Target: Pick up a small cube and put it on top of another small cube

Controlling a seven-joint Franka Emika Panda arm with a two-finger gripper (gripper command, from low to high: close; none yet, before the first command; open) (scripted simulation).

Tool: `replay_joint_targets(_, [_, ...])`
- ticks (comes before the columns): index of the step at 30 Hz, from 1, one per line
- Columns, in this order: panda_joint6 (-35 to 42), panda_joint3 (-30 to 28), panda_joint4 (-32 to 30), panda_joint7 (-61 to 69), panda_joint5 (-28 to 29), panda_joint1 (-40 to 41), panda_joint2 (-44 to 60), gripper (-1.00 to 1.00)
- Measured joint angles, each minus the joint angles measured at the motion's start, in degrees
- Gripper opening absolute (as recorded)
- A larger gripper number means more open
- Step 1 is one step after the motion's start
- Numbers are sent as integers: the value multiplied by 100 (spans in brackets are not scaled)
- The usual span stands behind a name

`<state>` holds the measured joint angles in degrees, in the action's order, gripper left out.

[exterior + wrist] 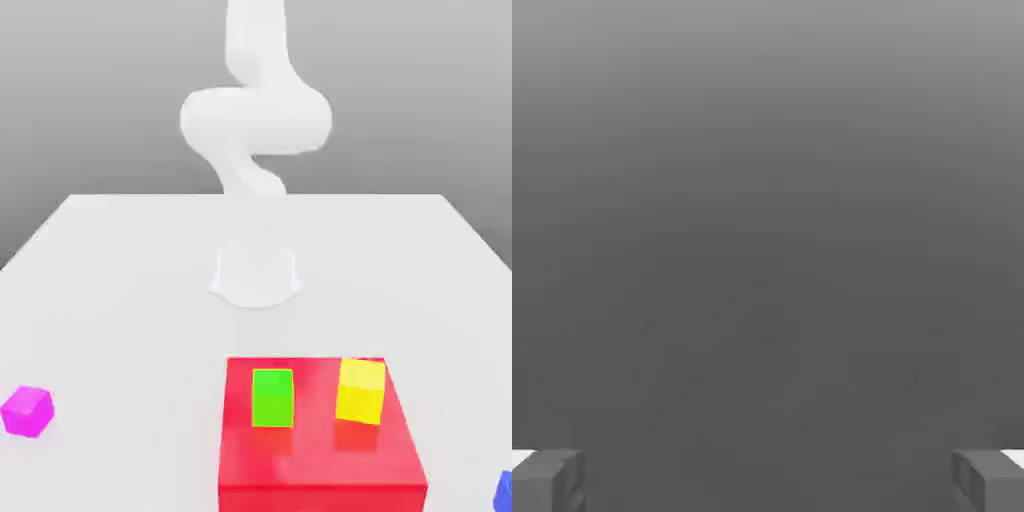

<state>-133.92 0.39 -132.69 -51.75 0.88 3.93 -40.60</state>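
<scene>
The small cube, magenta, is seen resting on the pale table near the exterior view's left edge, with nothing on it or touching it. No long axis is offered by its even shape, but its faces are turned slightly askew, so the wrist would probably have to be matched to them. Well apart from it, toward the exterior view's right, a big red block is set, with a green cube and a yellow cube standing apart on its top; beyond these, a blue cube is cut by the picture's edge. Which of them is meant as the base for stacking cannot be told. The arm is mounted farther back, near the middle, so the magenta cube lies toward the exterior view's left of the arm's base and nearer the viewer. The claw is spread, its two fingers wide apart with nothing pinched between them. Its exact bearing to the cube cannot be fixed, as only grey backdrop lies ahead of it; a turn downward and a sideways reach, away from the red block, would seem to be called for before any descent.
</scene>
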Motion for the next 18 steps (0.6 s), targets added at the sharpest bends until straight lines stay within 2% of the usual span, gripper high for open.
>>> replay_joint_targets(10, [-863, 0, -365, -2377, 337, 1468, 2117, 0])
replay_joint_targets(18, [-1554, -391, -655, -4085, 382, 2336, 3776, 0])
